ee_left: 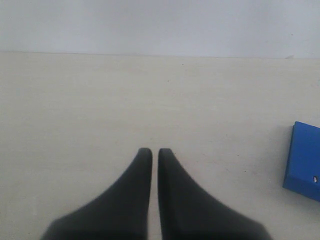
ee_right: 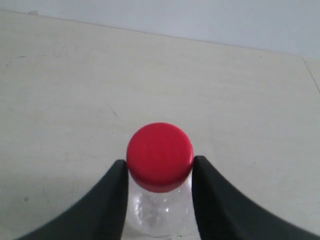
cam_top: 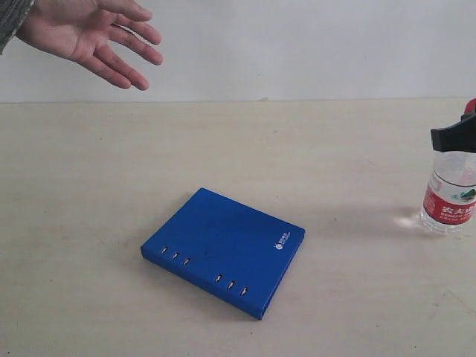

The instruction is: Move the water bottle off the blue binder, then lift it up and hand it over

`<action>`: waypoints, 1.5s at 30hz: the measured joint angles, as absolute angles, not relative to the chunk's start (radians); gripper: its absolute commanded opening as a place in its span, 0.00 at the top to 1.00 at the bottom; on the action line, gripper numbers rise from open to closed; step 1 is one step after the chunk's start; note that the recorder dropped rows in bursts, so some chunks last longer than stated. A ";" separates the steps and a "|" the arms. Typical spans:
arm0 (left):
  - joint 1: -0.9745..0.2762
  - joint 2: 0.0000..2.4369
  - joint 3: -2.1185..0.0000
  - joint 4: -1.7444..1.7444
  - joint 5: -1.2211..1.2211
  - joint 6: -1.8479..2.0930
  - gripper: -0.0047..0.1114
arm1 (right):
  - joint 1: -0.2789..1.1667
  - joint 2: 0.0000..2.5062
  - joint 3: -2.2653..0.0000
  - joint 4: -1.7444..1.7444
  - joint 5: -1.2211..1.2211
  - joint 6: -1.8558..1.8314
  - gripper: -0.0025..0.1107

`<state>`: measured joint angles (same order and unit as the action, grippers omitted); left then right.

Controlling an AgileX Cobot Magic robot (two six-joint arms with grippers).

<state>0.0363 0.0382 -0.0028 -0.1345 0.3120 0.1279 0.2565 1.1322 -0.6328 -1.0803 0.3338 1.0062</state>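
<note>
The water bottle [cam_top: 448,201] stands upright at the far right, off the blue binder [cam_top: 223,249], which lies flat mid-table with nothing on it. My right gripper [cam_top: 454,137] is opening around the bottle's neck just under the red cap [cam_top: 470,106]. In the right wrist view the cap [ee_right: 160,156] sits between the two black fingers of that gripper [ee_right: 160,172], and the clear body shows below. My left gripper [ee_left: 155,151] is shut and holds nothing, hovering over bare table with a corner of the binder [ee_left: 304,162] off to one side. That gripper is out of the exterior view.
A person's open hand [cam_top: 89,33] reaches in palm-up at the upper left, above the back of the table. The beige table [cam_top: 238,149] ends at a white wall behind.
</note>
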 measured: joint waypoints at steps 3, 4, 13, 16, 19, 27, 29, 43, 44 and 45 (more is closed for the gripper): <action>0.036 0.038 -0.003 -0.135 0.312 0.128 0.92 | 0.256 1.132 -0.633 -1.080 0.356 1.027 0.55; 0.036 0.038 -0.003 -0.135 0.312 0.128 0.92 | 0.256 1.132 -0.633 -1.084 0.361 1.032 0.55; 0.036 0.038 -0.003 -0.135 0.312 0.128 0.92 | 0.256 1.132 -0.633 -1.226 0.378 1.131 0.55; 0.036 0.038 -0.003 -0.135 0.312 0.128 0.92 | 0.256 1.132 -0.633 -1.276 0.371 1.183 0.55; 0.036 0.038 -0.003 -0.135 0.312 0.128 0.92 | 0.256 1.123 -0.633 -1.332 0.349 1.229 0.55; 0.036 0.038 -0.003 -0.135 0.312 0.128 0.92 | 0.256 0.925 -0.633 -1.494 0.322 1.363 0.55; 0.036 0.038 -0.003 -0.135 0.312 0.128 0.92 | 0.253 0.862 -0.633 -1.510 0.259 1.387 0.56; 0.036 0.038 -0.003 -0.135 0.312 0.128 0.92 | 0.237 1.142 -0.604 -1.314 -0.563 1.177 0.98; 0.036 0.038 -0.003 -0.135 0.312 0.128 0.92 | 0.237 1.145 -0.592 -1.227 -0.552 1.140 0.98; 0.036 0.038 -0.003 -0.135 0.312 0.128 0.92 | 0.237 1.145 -0.578 -1.120 -0.535 1.099 0.98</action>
